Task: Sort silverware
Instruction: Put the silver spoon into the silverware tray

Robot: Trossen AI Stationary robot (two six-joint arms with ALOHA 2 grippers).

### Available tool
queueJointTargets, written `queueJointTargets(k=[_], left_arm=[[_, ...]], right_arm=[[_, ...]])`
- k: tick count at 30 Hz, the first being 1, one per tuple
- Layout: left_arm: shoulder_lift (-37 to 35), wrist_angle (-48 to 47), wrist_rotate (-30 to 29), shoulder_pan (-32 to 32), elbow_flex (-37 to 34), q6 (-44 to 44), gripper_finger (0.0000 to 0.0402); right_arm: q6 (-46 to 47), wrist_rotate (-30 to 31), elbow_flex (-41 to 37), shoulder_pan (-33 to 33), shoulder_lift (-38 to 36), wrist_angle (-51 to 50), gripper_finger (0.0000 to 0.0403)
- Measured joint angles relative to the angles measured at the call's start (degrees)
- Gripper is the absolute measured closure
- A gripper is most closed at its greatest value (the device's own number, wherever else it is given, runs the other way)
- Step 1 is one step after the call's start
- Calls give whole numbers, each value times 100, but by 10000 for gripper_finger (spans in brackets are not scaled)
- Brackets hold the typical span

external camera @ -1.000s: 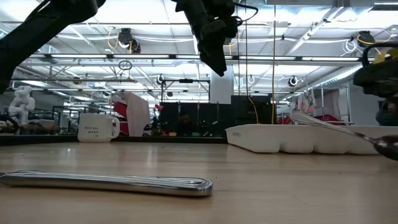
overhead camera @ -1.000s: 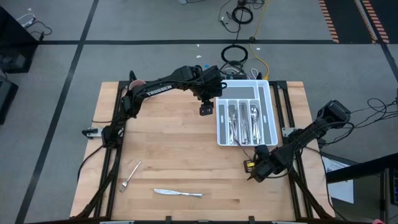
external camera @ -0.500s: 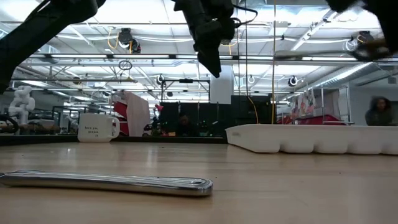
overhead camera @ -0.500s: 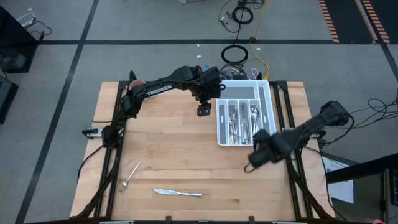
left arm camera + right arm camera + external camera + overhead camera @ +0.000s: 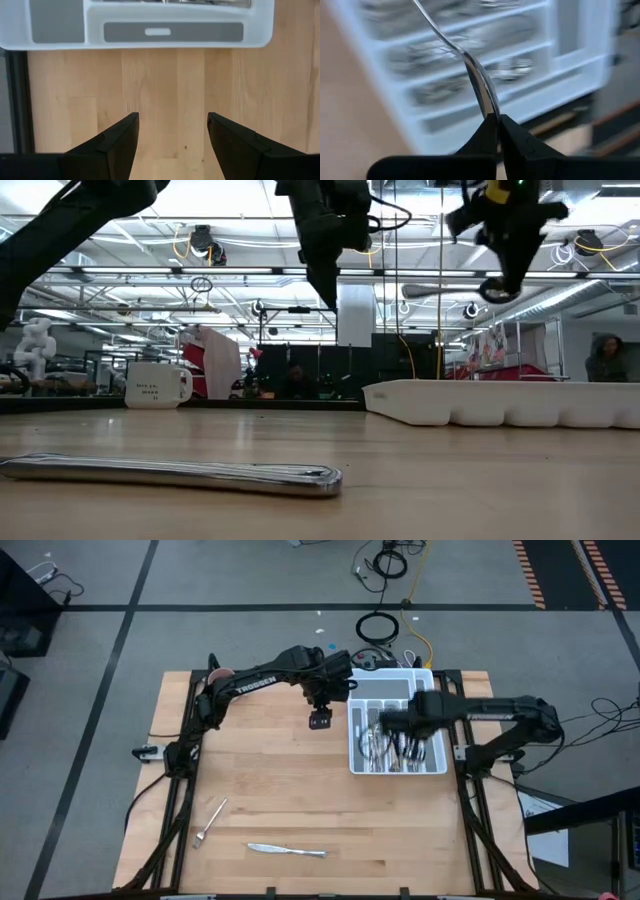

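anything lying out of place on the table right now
Yes. A shiny silver fork and a silver table knife lie loose on the wooden table's near edge, far from the white compartmented plastic tray holding the other pieces. The right gripper holds a silver utensil above that tray.

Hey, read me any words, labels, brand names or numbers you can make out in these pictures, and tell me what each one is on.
"TROSSEN": white letters along the left arm, seen from above.
Mug at the far edge of the table: dark lettering on its side, too small to read.
Nothing readable on the tray, the silverware or the right arm.
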Motion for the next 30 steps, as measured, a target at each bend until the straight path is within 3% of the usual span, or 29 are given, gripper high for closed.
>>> queueJointTargets(k=[7, 13, 19, 24, 30], left_arm=[[0, -69, 0, 0, 0, -17, 159], [-2, -71, 0, -29, 0, -41, 159], [-2, 26, 0, -31, 0, -55, 159], [-2, 176, 0, -31, 0, -244, 159], [-2, 126, 0, -7, 0, -400, 159]], right_arm=[[-3312, 1174, 0, -1390, 0, -4, 402], [-5952, 1149, 0, -2300, 86, -19, 403], [-7954, 704, 0, -2620, 591, -4, 403], [-8958, 650, 0, -2624, 1326, 1, 403], [-9056, 533, 0, -2656, 2379, 5, 403]])
